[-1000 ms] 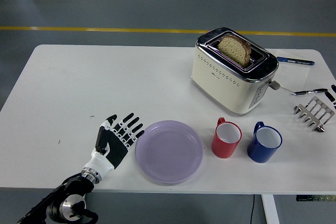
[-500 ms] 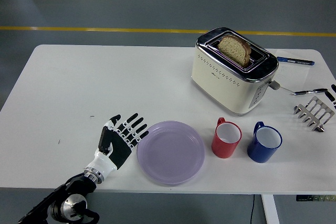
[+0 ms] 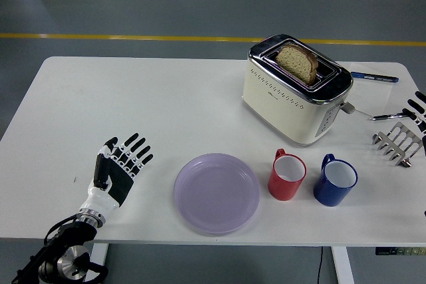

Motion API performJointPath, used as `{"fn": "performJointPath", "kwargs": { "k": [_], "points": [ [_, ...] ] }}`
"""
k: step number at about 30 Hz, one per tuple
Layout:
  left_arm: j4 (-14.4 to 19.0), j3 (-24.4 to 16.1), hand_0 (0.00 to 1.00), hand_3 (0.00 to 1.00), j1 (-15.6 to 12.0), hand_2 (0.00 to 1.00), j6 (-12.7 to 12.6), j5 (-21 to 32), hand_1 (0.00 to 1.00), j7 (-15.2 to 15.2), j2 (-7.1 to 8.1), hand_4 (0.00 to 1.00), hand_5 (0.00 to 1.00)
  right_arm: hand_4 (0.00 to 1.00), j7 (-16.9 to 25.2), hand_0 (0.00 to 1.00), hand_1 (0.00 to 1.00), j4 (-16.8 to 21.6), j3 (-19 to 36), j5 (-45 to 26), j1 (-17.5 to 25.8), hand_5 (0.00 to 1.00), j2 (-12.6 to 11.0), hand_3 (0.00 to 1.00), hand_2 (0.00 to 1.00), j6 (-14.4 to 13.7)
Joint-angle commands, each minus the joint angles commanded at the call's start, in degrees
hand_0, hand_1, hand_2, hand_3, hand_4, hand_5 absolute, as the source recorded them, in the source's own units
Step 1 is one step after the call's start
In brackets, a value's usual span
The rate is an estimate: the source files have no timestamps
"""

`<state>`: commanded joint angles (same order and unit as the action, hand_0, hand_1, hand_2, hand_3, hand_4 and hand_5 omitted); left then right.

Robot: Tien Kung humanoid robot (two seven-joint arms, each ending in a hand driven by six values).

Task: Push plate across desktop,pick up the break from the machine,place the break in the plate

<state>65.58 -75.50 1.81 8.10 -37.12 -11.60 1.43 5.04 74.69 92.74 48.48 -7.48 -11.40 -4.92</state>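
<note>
Plate (image 3: 216,193) pushed and apart from spread, empty left hand (image 3: 120,169); bread (image 3: 297,62) in toaster (image 3: 293,94) next, needing right hand (image 3: 417,108), fingers unreadable.

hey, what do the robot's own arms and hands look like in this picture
The left robot hand has five black fingers with white joint segments, a black palm and a white wrist cuff. Below it sits a silver metal ring, then a black arm with a round silver joint and dark cables. Of the right robot hand only black fingertips with white bands show at the picture's edge.
</note>
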Motion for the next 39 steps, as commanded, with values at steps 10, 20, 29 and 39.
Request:
{"fn": "performJointPath", "kwargs": {
  "k": [10, 20, 29, 39],
  "points": [
    [6.12, -8.70, 0.795, 0.779, -5.26, 0.805, -0.67, -2.07, 0.793, -0.09, 1.99, 0.563, 0.998, 0.564, -1.86, 0.720, 0.709, -3.77, -12.65, 21.26, -13.52, 0.420, -9.03, 0.756, 0.743, -3.69],
    [7.01, -10.93, 0.791, 0.773, -4.63, 0.804, -0.32, -1.87, 0.796, 0.65, 1.87, 0.560, 0.998, 0.761, -8.58, 0.827, 0.803, -13.81, -30.29, 44.96, -33.14, 0.432, -10.84, 0.844, 0.843, -4.49],
    [7.05, -10.05, 0.794, 0.769, -4.34, 0.803, -0.25, -1.82, 0.792, 0.82, 1.47, 0.542, 0.998, 0.777, -11.04, 0.857, 0.822, -23.70, -41.90, 51.86, -45.15, 0.451, -5.74, 0.869, 0.871, -2.10],
    [6.56, -8.73, 0.794, 0.766, -4.06, 0.802, -0.28, -1.69, 0.792, 1.19, 1.94, 0.538, 0.998, 0.791, -12.28, 0.865, 0.818, -36.98, -50.66, 47.70, -54.24, 0.477, 1.02, 0.872, 0.861, -0.13]
  ]
}}
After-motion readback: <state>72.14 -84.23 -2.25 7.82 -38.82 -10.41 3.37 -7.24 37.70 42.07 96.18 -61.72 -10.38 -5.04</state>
